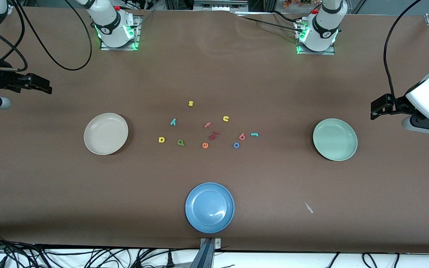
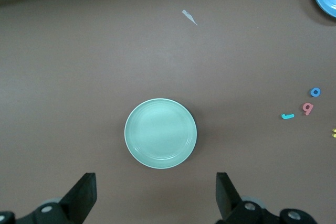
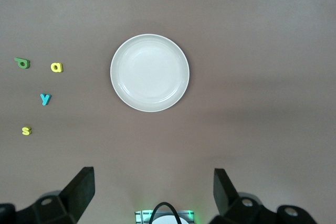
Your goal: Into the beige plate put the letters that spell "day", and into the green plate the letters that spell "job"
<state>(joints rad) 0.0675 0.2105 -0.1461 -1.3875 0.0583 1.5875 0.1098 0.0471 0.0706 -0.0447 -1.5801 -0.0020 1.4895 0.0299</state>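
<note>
While untouched, beige plate [image 1: 106, 134] round, shallow

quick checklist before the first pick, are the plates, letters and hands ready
1. Round cream-beige plate holds nothing: ok.
2. Round pale green plate holds nothing: ok.
3. Foam letters yellow a, teal y and green d lie apart from one another on the brown table: ok.
4. Teal j, red-pink b and blue o are each separate: ok.
5. Left hand open, over the table by the green plate: ok.
6. Right hand open, by the beige plate: ok.
</note>
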